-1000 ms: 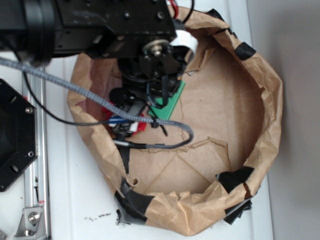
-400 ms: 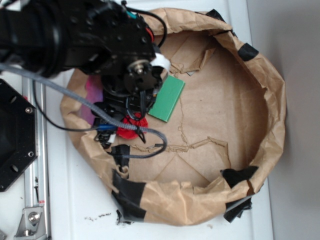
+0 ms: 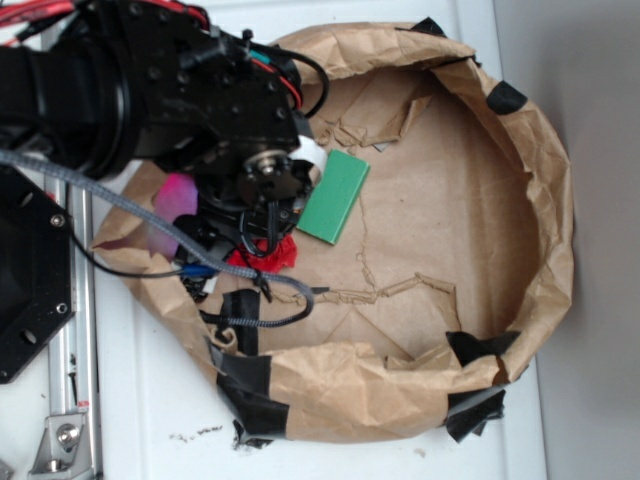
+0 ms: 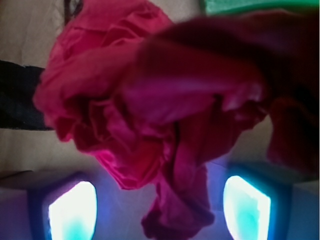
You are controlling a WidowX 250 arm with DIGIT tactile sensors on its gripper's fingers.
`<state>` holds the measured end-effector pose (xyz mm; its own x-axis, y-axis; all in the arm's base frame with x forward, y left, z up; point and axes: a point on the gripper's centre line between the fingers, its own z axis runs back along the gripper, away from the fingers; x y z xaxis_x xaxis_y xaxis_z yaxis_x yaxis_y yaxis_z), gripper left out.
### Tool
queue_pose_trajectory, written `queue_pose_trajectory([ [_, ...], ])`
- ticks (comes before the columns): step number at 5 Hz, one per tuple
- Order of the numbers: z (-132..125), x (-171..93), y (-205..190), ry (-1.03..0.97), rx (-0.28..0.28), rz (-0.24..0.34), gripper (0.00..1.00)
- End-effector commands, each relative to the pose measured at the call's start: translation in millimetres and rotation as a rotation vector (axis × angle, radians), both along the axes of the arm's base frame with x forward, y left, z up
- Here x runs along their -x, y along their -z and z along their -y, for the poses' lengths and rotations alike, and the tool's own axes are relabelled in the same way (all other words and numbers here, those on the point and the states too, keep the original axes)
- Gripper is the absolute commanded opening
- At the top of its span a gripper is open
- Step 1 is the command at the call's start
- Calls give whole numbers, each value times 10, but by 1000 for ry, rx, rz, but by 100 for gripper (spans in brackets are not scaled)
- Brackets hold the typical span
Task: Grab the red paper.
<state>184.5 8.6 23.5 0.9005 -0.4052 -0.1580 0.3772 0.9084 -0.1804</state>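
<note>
The red paper (image 4: 150, 115) filled most of the wrist view, a crumpled wad lying between and just ahead of the two glowing finger pads (image 4: 72, 212). In the exterior view only a small part of the red paper (image 3: 278, 252) showed beneath the arm, on the floor of the brown paper ring (image 3: 540, 200), near its left wall and just beside the lower end of the green block (image 3: 335, 197). The gripper (image 3: 255, 245) stood directly over the wad with its fingers spread to either side; whether they pressed the paper could not be told. The wad had no clear long axis, so closing in place would probably catch it.
</note>
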Motion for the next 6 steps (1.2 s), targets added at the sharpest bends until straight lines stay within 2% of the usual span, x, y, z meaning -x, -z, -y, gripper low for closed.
queue_pose_trajectory([
  [1, -152, -170, -91, -60, -52, 69, 100],
  [2, -166, -282, -111, -123, -59, 84, 100],
  [3, -189, -289, 1, -158, -81, 70, 82],
  [4, -194, -270, 120, -168, -86, 56, 0],
  [5, -192, -277, 170, -175, -97, 51, 0],
  [6, -210, -261, 122, -187, -82, 64, 0],
])
